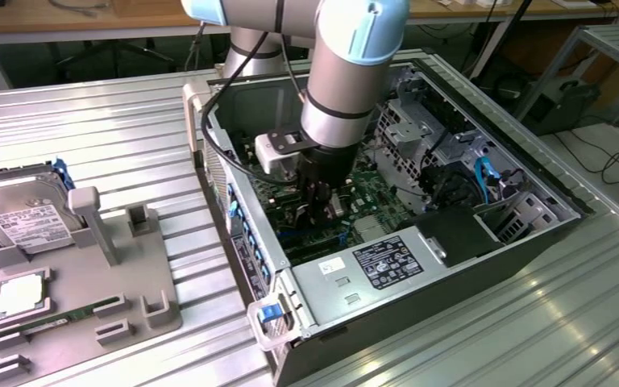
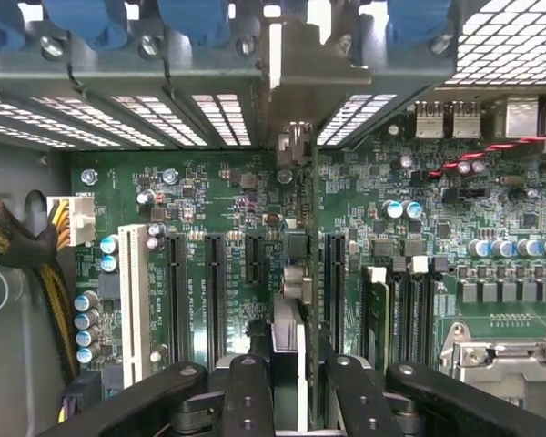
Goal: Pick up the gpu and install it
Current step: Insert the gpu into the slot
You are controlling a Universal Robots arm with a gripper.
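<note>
1 stiff, light, fragile gpu (image 2: 289, 300) hangs edge-on in the claw (image 2: 289, 382), narrowed on its top edge, bracket toward 12 o'clock above the motherboard (image 2: 218, 196) slots.

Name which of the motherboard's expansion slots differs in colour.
The long white slot, standing beside the row of small capacitors; the other expansion slots are black.

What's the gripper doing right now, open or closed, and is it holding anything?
Gripper: closed on the gpu, held edge-on over the motherboard slots.
</note>
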